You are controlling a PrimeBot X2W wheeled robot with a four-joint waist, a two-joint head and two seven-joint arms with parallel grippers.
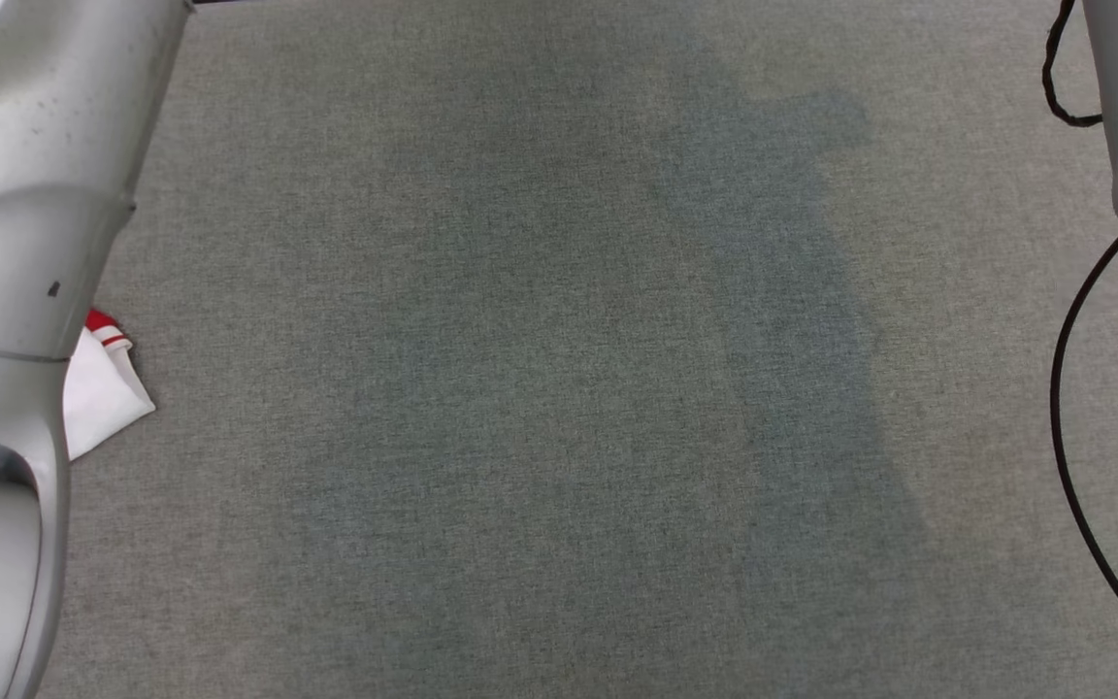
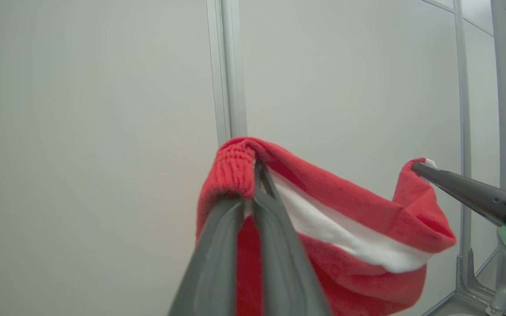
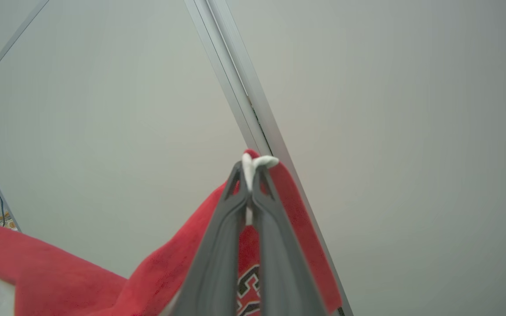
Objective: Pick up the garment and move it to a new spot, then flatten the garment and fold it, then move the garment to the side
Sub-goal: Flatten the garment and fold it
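— How is the garment (image 2: 345, 206) held?

— It is pinched at two points along its red edge. The left gripper (image 2: 255, 169) is pressed together on a ribbed red fold at the centre of the left wrist view. The right gripper (image 3: 249, 173) is pressed together on a red-and-white fold at the centre of the right wrist view. The cloth is hung slack between them, against a pale wall (image 2: 103, 131).

— And in the head view?

— A white corner with red stripes is seen at the left edge, beside the left arm (image 1: 25, 194). That corner lies on the grey surface (image 1: 559, 388).

— What is judged done?

— The pick-up is judged done, and the move to a new spot is judged under way. Setting down, flattening, folding and the move aside are left to be done.
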